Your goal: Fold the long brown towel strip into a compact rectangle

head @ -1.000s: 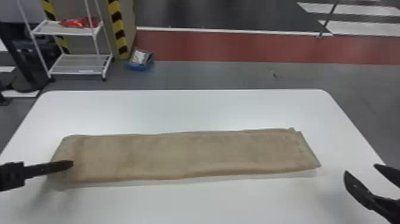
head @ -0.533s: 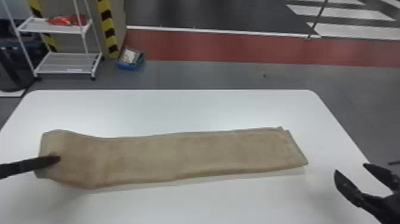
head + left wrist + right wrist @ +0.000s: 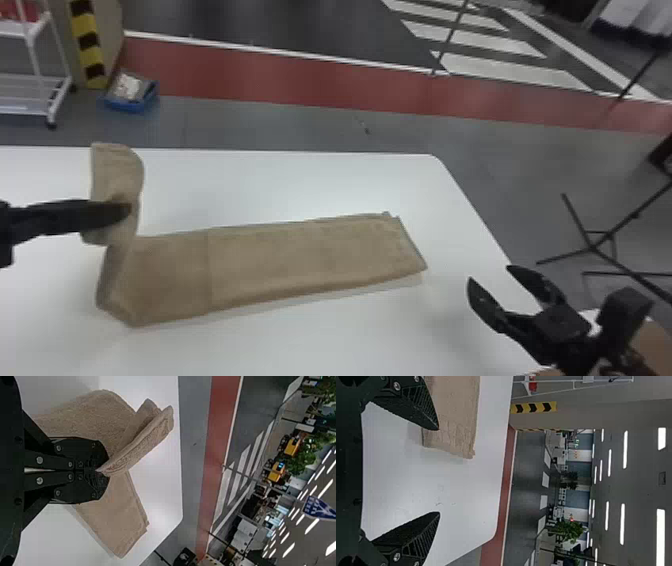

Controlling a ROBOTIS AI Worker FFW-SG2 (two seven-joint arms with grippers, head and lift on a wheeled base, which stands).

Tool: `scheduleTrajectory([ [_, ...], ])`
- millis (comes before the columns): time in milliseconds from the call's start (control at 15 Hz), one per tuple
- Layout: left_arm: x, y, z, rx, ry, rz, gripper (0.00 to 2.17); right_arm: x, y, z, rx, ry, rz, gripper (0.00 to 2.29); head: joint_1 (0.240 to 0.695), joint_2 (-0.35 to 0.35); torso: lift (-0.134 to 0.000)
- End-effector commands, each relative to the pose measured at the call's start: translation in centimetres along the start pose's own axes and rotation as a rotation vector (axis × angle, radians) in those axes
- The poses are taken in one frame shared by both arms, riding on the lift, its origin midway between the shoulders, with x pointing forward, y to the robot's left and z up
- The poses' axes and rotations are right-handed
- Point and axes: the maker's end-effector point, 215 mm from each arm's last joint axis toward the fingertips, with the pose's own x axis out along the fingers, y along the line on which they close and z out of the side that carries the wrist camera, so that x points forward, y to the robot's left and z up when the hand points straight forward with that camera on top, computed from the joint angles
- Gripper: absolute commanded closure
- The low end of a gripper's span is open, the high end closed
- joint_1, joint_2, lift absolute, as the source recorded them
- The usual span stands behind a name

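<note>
My left gripper (image 3: 122, 212) is at the left of the table in the head view, shut on the left end of the brown towel strip (image 3: 280, 255). That end hangs raised above the table while the rest lies flat toward the right. In the left wrist view the towel's pinched end (image 3: 138, 443) rises from the closed left gripper (image 3: 104, 470). My right gripper (image 3: 492, 275) stands open, right of the towel's free end and apart from it. The right wrist view shows the towel (image 3: 455, 415) beyond one finger of the right gripper (image 3: 440, 471).
The white table (image 3: 300, 185) has its rounded far right corner beyond the towel. On the floor behind stand a white shelf cart (image 3: 35, 75) and a blue bin (image 3: 130, 95). A black stand (image 3: 595, 245) is right of the table.
The towel's left end has been lifted and carried over toward the right by my left gripper, bending the strip upward. The head view has swung to the right. The right gripper remains open.
</note>
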Motion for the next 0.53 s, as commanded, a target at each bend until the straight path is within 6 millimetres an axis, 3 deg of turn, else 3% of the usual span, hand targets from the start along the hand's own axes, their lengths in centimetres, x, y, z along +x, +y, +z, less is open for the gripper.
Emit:
scheduleTrajectory([
  [0, 3.9, -4.9, 0.2, 0.060, 0.037, -0.044, 2.15, -0.3, -0.2, 0.1, 0.002, -0.003, -0.001, 0.13, 0.695, -0.350, -0.125],
  [133, 7.2, -7.4, -1.3, 0.081, 0.094, -0.054, 2.15, -0.4, -0.4, 0.2, 0.000, -0.004, -0.002, 0.13, 0.695, -0.350, -0.125],
  [467, 13.9, -6.7, -7.3, 0.198, 0.315, 0.105, 2.15, -0.6, -0.4, 0.1, 0.000, -0.002, -0.002, 0.13, 0.695, -0.350, -0.125],
])
